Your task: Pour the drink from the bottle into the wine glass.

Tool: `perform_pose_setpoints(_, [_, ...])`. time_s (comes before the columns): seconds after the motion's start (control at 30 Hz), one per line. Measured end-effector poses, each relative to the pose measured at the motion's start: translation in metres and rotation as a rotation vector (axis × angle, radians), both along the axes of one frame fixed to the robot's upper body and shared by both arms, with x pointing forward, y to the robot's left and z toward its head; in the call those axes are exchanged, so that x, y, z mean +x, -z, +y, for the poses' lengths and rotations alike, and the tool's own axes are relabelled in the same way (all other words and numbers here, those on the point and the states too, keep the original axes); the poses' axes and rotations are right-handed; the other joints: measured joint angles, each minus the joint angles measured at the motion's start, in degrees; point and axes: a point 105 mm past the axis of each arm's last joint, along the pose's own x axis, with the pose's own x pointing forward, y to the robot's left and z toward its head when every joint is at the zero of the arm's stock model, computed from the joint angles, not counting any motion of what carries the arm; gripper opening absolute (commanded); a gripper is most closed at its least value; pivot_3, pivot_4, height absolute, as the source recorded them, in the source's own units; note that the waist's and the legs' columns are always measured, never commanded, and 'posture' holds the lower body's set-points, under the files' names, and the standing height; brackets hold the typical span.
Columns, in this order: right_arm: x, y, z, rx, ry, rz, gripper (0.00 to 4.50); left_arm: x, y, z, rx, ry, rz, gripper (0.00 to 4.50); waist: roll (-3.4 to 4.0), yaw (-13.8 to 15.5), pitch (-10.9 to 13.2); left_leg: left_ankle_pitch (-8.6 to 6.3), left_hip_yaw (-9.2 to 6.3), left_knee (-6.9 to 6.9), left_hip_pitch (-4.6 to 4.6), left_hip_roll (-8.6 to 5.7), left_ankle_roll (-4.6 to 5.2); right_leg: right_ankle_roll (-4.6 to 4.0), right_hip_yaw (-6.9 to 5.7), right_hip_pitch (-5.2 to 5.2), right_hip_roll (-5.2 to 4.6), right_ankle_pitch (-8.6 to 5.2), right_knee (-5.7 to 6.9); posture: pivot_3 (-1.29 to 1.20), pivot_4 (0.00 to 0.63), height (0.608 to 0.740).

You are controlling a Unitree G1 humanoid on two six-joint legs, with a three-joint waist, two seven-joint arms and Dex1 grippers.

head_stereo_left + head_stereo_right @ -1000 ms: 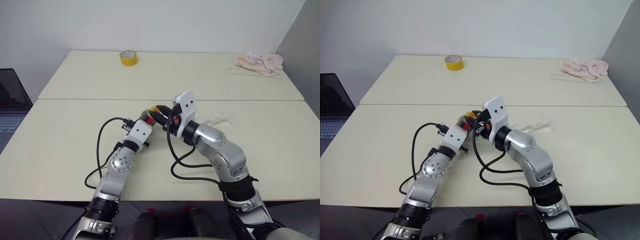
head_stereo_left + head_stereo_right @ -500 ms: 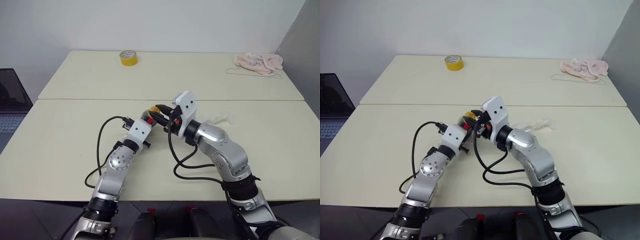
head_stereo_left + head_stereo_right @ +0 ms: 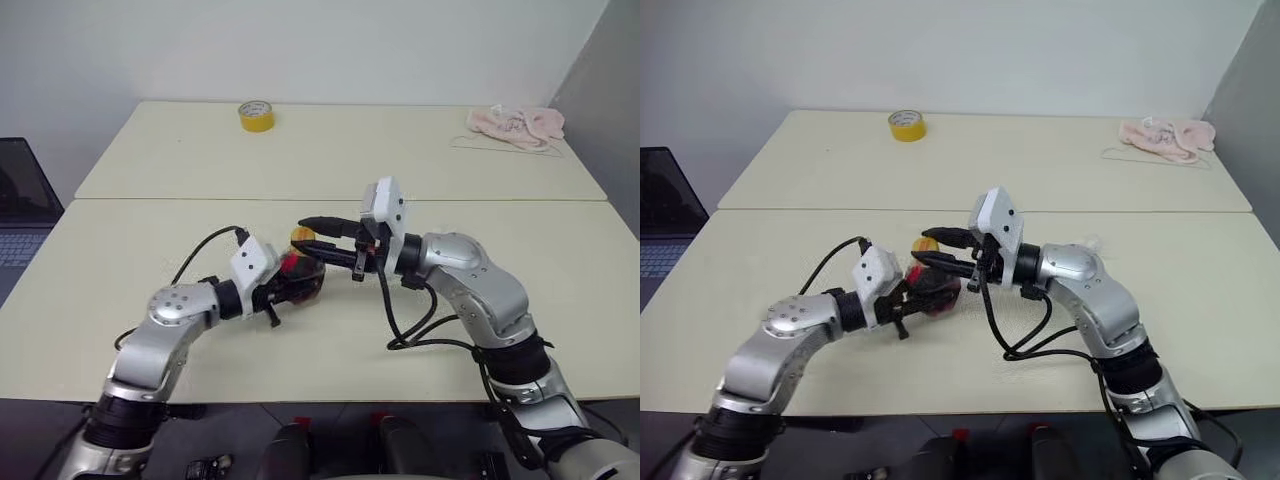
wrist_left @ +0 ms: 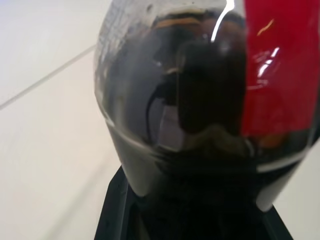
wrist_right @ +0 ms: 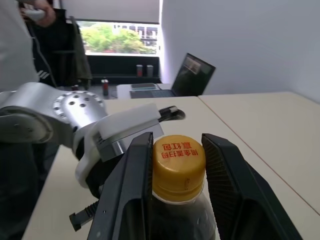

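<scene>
Left eye view: the counter (image 3: 120, 300) carries the whole job, and near its mid front the bottle (image 3: 297, 281) is lifted and held roughly upright, body gripped by the left claw (image 3: 283, 290), cap end toward the right claw (image 3: 322, 240). Left claw is clamped tight on the bottle's belly; right wrist view has the right claw's two fingers (image 5: 131, 190) standing either side of the cap (image 5: 178, 167), close to it, but contact can't be told — narrow, and whether they're biting yet I can't see. Handling, my guess: bottle is small, thin plastic, light but w/ most of the drink (image 4: 200, 100) in it, so weight sits low; walls will dent if squeezed hard, and the rounded body is slick, so hold at the widest part as now, and take the cap by its ribbed rim. Cap is still on, so no pouring yet. Glass (image 3: 1080, 246) is only a faint clear shape behind the right forearm; likely fragile and tippy. Writing: red characters on the yellow cap top, approx. eight, too small for me to read; red neck label (image 4: 280, 70) shows no legible text.
</scene>
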Motion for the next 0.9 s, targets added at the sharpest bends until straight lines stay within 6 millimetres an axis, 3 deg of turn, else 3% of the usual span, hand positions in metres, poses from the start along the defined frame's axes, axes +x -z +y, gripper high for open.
perform_pose_setpoints(0.13, [-0.012, -0.004, -0.001, -0.027, -0.098, -0.026, 1.18, -0.015, -0.002, 0.0, 0.02, 0.11, 0.043, 0.87, 0.01, 0.1, 0.0, 0.0, 0.0, 0.01, 0.0, 0.0, 0.01, 0.0, 0.0, 0.01, 0.0, 0.0, -0.01, 0.0, 0.15, 0.74])
perform_pose_setpoints(0.4, [-0.018, -0.003, -0.008, -0.076, -0.152, -0.048, 1.18, -0.02, 0.002, -0.011, 0.002, 0.164, 0.049, 0.87, 0.0, 0.1, 0.0, -0.01, 0.0, 0.02, 0.0, 0.0, 0.01, 0.0, 0.01, 0.01, 0.0, 0.0, -0.02, 0.0, 0.15, 0.74])
perform_pose_setpoints(0.63, [-0.017, -0.008, -0.008, -0.045, -0.1, -0.107, 3.67, -0.032, 0.026, -0.028, -0.063, 0.166, 0.154, 0.85, 0.0, 0.1, 0.0, 0.0, -0.02, 0.01, -0.01, 0.01, 0.01, 0.0, 0.0, 0.0, 0.0, 0.0, 0.0, 0.0, 0.15, 0.74])
perform_pose_setpoints(0.7, [-0.016, -0.006, -0.008, -0.02, -0.072, -0.092, 4.34, -0.031, 0.025, -0.032, -0.085, 0.146, 0.145, 0.85, 0.0, 0.1, 0.0, 0.0, -0.03, 0.02, 0.0, 0.01, 0.02, 0.0, 0.0, 0.01, 0.0, 0.0, 0.02, 0.0, 0.15, 0.74])
perform_pose_setpoints(0.9, [-0.007, -0.011, -0.015, 0.085, 0.085, -0.02, 4.5, -0.017, 0.015, -0.035, -0.165, -0.005, 0.07, 0.85, 0.0, 0.3, 0.0, 0.0, -0.02, 0.05, -0.01, 0.0, 0.01, 0.0, 0.02, 0.02, -0.01, 0.0, 0.01, 0.0, 0.15, 0.74])
